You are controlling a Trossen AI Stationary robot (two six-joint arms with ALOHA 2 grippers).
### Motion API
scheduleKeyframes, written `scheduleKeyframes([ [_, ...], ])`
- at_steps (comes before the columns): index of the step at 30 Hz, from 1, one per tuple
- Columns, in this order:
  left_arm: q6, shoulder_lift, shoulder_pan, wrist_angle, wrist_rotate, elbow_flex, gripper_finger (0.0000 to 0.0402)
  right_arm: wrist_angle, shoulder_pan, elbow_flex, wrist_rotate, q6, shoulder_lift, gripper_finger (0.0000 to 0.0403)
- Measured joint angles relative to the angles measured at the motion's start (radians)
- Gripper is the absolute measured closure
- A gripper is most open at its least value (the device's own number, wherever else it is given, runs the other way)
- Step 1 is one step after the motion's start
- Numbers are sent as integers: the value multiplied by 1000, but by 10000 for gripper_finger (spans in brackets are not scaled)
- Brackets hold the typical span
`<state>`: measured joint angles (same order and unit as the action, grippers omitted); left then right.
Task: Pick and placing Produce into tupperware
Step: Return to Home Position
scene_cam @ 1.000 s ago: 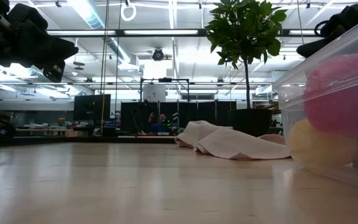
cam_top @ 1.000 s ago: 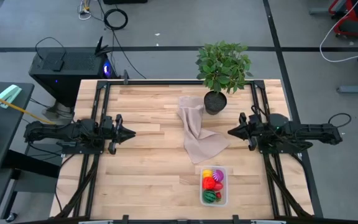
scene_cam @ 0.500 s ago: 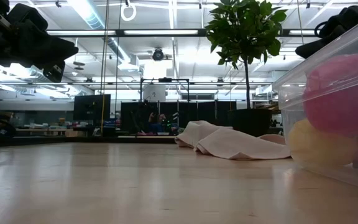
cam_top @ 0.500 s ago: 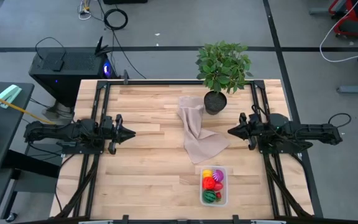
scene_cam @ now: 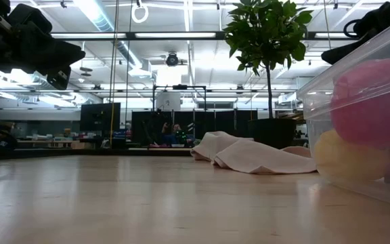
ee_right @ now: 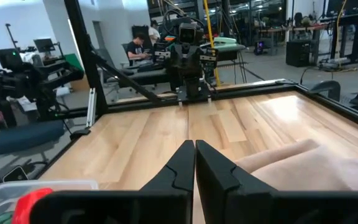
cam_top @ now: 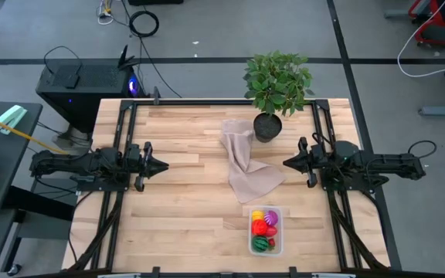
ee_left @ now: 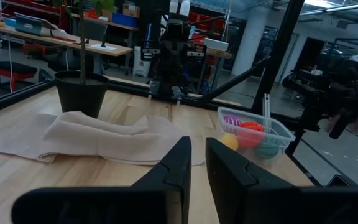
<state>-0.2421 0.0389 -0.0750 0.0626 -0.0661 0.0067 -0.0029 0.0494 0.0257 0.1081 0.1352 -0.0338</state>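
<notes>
The clear tupperware [cam_top: 266, 230] sits near the table's near edge, right of centre, and holds the produce [cam_top: 265, 225]: a yellow, a magenta, a red and a striped green piece. It fills the right of the low view [scene_cam: 364, 129] and shows in the left wrist view [ee_left: 252, 130]. My left gripper [cam_top: 163, 164] hovers over the table's left side, pointing right, its fingers almost closed with a narrow gap [ee_left: 197, 168]. My right gripper [cam_top: 287, 163] hovers over the right side, pointing left, shut [ee_right: 194, 163]. Neither touches anything.
A beige cloth [cam_top: 246, 166] lies crumpled at the table's centre, between the grippers. A potted leafy plant [cam_top: 275, 89] stands at the far edge, behind the cloth. Bare wood lies left of the cloth and tupperware. A person sits in the room beyond [ee_right: 140, 45].
</notes>
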Motion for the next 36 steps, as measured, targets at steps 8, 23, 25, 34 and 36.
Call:
scheduleKeyframes([
  [8, 224, 0, 0, 0, 0, 0, 339, 0, 0, 0, 0, 0, 0, 382],
  [23, 254, 0, 0, 0, 0, 0, 348, 0, 0, 0, 0, 0, 0, 382],
  [25, 253, 0, 0, 0, 0, 0, 346, 0, 0, 0, 0, 0, 0, 381],
  [34, 253, 0, 0, 0, 0, 0, 338, 0, 0, 0, 0, 0, 0, 380],
  [36, 253, 0, 0, 0, 0, 0, 340, 0, 0, 0, 0, 0, 0, 380],
])
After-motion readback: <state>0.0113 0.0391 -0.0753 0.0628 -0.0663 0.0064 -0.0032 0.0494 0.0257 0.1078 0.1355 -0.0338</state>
